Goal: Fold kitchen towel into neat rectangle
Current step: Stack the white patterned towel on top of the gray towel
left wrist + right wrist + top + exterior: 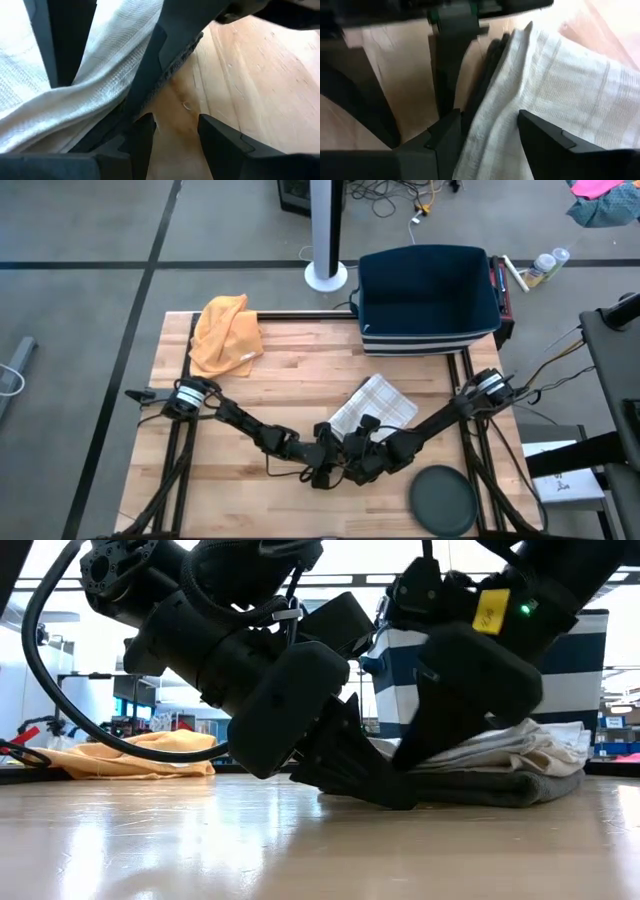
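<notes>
The kitchen towel [373, 405] — pale, checked — lies already folded into a compact block on the counter [300, 350], just right of centre. In the low view it's a layered stack, lighter folds over a darker bottom layer, so I'd judge the fold well along, w/ edges left to tidy.

Both grippers meet at the towel's 7 o'clock corner. The right gripper [485, 132] has its fingers spread, one over the cloth & one just off its edge; they straddle the hem but I can't say they pinch it. Prob. placed there to catch or square that edge. The left gripper [175, 132] sits right beside it, fingers spread w/ bare wood between them, holding nothing, tips just short of the towel's corner — likely there to pin or steady the corner.

Farther out: an orange cloth [226, 332] bunched at 11 o'clock near the counter's far left edge, well apart; a navy bin [428, 298] w/ white stripes at 1 o'clock, on the counter at the far edge; a dark round plate [442, 498] at 5 o'clock.

Writing: a yellow tag on the right arm shows in the low view, text too small to read. No brands legible.
</notes>
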Robot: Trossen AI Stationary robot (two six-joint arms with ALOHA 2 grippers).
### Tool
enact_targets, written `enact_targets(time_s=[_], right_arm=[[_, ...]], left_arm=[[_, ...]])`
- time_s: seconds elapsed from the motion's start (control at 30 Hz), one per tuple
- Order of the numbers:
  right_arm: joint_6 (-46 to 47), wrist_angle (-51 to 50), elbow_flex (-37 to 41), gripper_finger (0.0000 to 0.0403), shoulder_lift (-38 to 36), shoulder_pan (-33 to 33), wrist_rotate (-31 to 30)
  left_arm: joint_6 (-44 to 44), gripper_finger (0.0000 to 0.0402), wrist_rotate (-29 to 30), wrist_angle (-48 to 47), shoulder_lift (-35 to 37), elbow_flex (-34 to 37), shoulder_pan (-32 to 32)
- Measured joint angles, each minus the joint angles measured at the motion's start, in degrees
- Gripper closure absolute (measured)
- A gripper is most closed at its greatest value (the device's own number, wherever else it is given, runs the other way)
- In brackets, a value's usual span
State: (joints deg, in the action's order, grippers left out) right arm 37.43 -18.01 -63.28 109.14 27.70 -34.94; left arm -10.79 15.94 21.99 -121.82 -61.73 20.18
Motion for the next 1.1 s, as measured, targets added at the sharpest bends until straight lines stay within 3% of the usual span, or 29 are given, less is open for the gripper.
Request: enact_targets(time_s=[0.2,0.6,1.1], right_arm=[[0.83,-0.2,0.35,0.0257,0.68,-0.37,0.01],[1.13,-0.77,0.04,0.039,-0.07,-0.48,-0.13],[-1.13,-3.56,-3.51,0.0396,-1.01,-0.7,0.03]], left_arm=[[-0.09,0.0249,0.02,-0.01,-0.02,0.02,-0.02],[-0.2,0.0249,0.0,-0.03,-0.02,0.02,-0.02],[2.57,0.0249,0.0,1.8,-0.13,0.19,-0.66]])
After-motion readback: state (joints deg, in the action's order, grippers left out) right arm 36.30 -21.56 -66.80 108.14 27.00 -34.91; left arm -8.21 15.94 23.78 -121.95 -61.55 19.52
